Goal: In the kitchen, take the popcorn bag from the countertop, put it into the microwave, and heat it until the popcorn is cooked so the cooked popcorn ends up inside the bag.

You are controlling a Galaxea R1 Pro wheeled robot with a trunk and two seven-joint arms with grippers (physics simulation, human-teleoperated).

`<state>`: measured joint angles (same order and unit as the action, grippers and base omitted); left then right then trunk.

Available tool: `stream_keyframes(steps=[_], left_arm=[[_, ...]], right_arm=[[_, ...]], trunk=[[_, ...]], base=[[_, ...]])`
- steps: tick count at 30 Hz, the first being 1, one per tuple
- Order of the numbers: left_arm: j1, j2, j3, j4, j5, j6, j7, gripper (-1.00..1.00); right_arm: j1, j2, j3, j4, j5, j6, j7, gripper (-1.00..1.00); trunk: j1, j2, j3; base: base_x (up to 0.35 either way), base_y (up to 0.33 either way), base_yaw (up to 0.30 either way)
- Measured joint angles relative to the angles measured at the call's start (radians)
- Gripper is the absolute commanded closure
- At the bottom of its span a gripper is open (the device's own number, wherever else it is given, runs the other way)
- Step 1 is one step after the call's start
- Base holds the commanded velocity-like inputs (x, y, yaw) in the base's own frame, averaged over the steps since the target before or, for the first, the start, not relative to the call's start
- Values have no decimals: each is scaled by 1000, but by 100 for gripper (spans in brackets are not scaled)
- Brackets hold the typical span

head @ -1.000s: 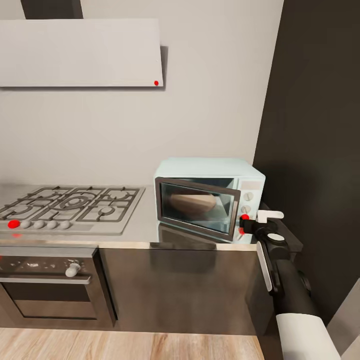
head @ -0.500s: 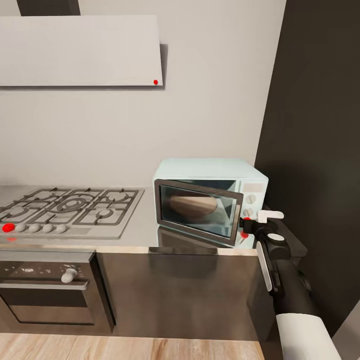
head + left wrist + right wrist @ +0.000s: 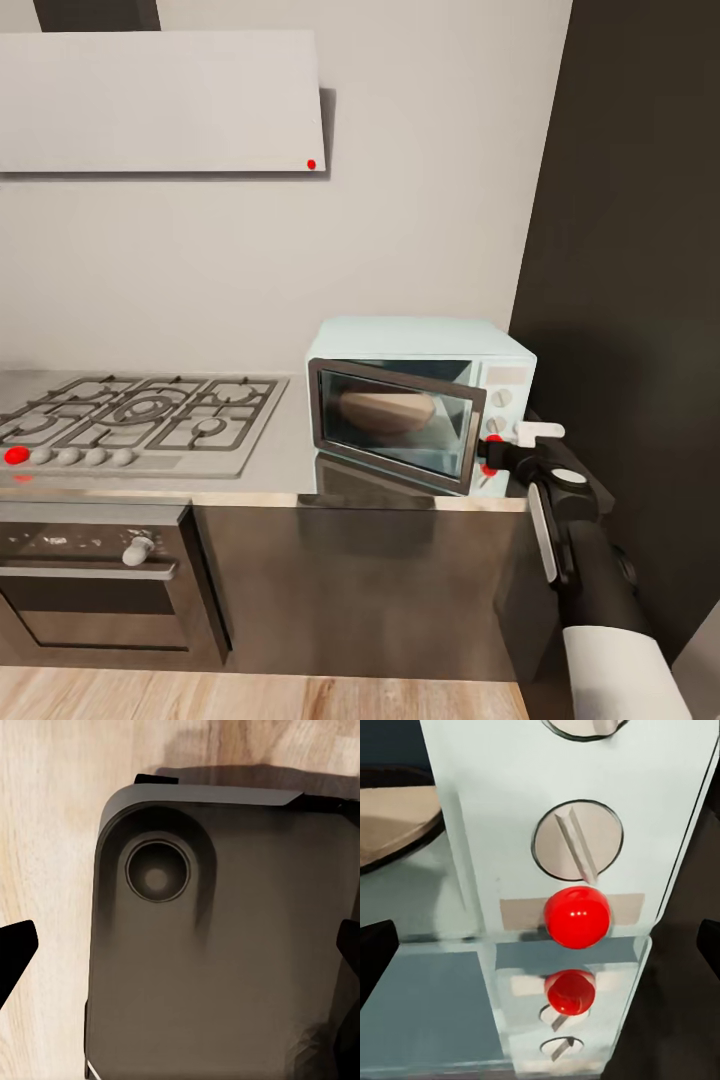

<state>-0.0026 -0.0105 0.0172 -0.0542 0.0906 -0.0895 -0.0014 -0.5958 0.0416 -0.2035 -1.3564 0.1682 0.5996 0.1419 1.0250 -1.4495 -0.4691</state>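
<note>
Hovering at the microwave [image 3: 420,345] panel — right gripper [image 3: 540,945], fingers apart.

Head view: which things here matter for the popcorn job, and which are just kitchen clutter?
Job:
pale mint-blue boxy microwave, door ajar
its red button
glossy grey steel countertop
right gripper

Not job:
steel gas hob
built-in black-and-steel oven
white wall hood

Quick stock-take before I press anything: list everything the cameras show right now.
microwave: one, mint-blue, on countertop at right, door ajar
red button: one, on microwave panel under the knobs
countertop: one, grey steel
hob: one, steel, left of microwave
oven: one, black and steel, under hob
hood: one, pale grey, on wall
floor: wood
right gripper: one, open, at microwave panel
left gripper: one, open, above floor
</note>
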Motion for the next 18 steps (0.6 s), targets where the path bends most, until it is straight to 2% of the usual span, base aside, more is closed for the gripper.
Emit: stream_keyframes(steps=[5,18], left_arm=[[0,0,1,0,0,0,0,-100],[0,-1,2,0,0,0,0,-100]], right_arm=[[0,0,-3,1,0,1,15,-100],[0,5,2,7,-11,-8,26,-100]], trunk=[[0,0,0],[0,0,0]], base=[[-117,46,0],[-260,149,0]])
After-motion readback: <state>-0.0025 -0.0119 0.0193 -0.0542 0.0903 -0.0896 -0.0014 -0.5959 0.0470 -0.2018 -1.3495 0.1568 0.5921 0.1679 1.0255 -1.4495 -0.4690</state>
